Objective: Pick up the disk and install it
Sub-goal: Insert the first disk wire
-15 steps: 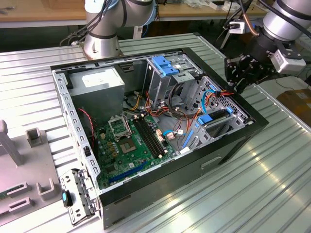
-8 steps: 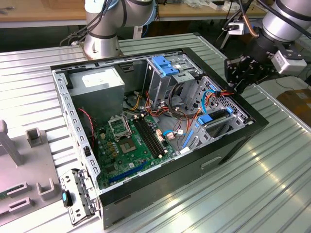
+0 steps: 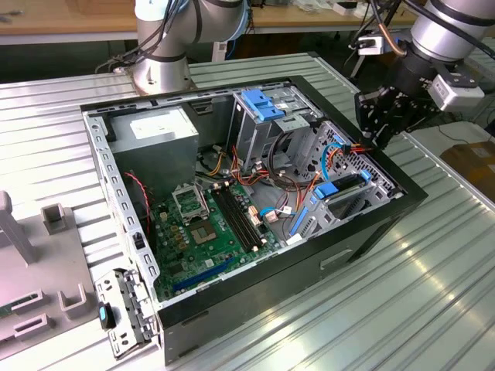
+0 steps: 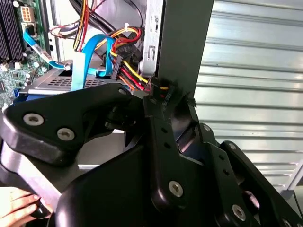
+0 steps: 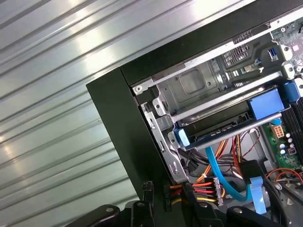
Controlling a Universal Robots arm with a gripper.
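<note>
**Snag risk: gripper (image 3: pixel 380 139) at the case (image 3: pixel 271 290) wall**

Your gripper hangs at the case's wall; it is partly open. The disk (image 5: pixel 213 128) sits in the drive cage (image 5: pixel 199 87) between blue rails (image 5: pixel 265 105). Loose cables (image 5: pixel 208 189) just beside it could snag on any descent. The wall crowds 1 side; the ribbed worktop (image 3: pixel 433 294) outside lies open.

Flat dark metal hard disk (image 5: pixel 215 128) framed by blue plastic carrier rails, standing on edge inside the metal drive bay at a corner of the black computer case, narrow edge showing, coloured cables just beside it
</note>
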